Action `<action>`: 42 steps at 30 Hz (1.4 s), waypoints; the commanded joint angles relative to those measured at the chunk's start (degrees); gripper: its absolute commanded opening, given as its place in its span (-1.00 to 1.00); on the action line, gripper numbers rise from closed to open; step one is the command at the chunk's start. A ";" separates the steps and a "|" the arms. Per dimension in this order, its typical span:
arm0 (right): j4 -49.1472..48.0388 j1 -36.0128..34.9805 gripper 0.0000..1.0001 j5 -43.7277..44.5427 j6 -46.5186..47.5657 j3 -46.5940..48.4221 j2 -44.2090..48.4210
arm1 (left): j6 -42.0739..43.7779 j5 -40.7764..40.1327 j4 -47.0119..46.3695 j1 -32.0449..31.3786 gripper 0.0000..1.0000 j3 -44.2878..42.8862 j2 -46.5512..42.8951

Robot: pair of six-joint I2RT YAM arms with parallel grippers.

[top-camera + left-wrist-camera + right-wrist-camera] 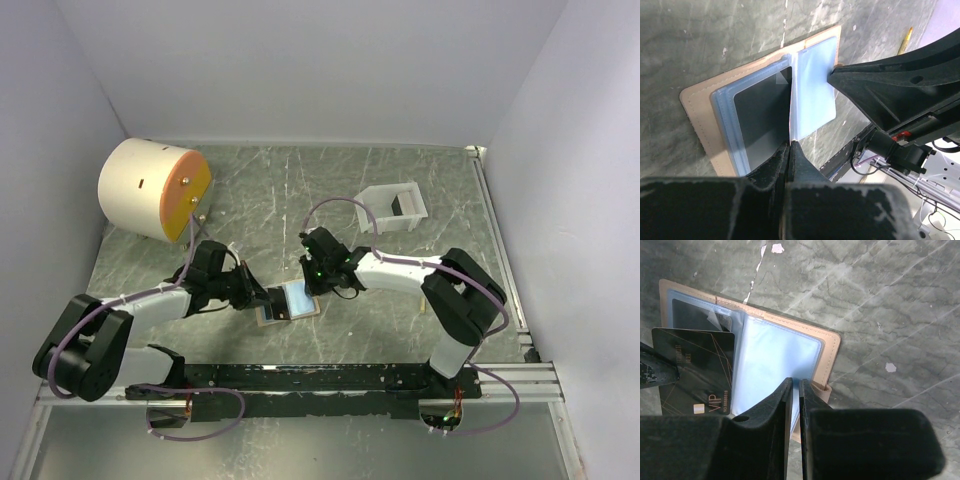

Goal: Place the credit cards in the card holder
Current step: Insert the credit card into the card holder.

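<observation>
Jaws of the left gripper point(790, 145) are clenched on a dark credit card point(695, 375), poised over the left half of the card holder point(697, 117), its long side seemingly parallel to the holder's spine. Across that spine, the right gripper point(795, 385) is pinched shut on a pale blue sleeve point(775, 360), holding it raised. The holder lies open on the table point(880, 300) between both arms. Insertion likely falls to the left arm. Gold lettering reads "VIP"; other print is illegible. A second dark card point(692, 315) sits pocketed beneath.
</observation>
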State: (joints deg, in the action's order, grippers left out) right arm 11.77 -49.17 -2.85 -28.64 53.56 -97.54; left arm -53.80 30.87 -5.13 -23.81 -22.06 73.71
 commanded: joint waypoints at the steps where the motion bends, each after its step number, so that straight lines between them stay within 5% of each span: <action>1: 2.93 -0.48 -0.78 1.57 -0.27 -0.84 1.39 | -0.58 2.20 -4.25 0.35 -0.86 1.04 1.28; 7: 3.93 -0.49 -0.77 1.62 -0.42 -0.42 2.98 | -0.68 2.97 -5.53 0.35 -0.87 1.09 2.22; 22: 6.21 -0.45 -0.17 3.98 1.75 5.85 0.76 | 0.23 2.83 -4.24 0.35 -0.86 0.62 1.41; 42: 6.19 -0.34 -0.61 6.39 2.39 4.33 -2.75 | -0.02 3.55 -2.23 0.35 -0.86 -0.52 -1.50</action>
State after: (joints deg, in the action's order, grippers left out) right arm 18.00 -49.36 2.39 -26.87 58.41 -99.48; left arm -54.43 33.15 -7.90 -23.81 -21.10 73.91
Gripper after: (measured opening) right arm 0.203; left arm 0.075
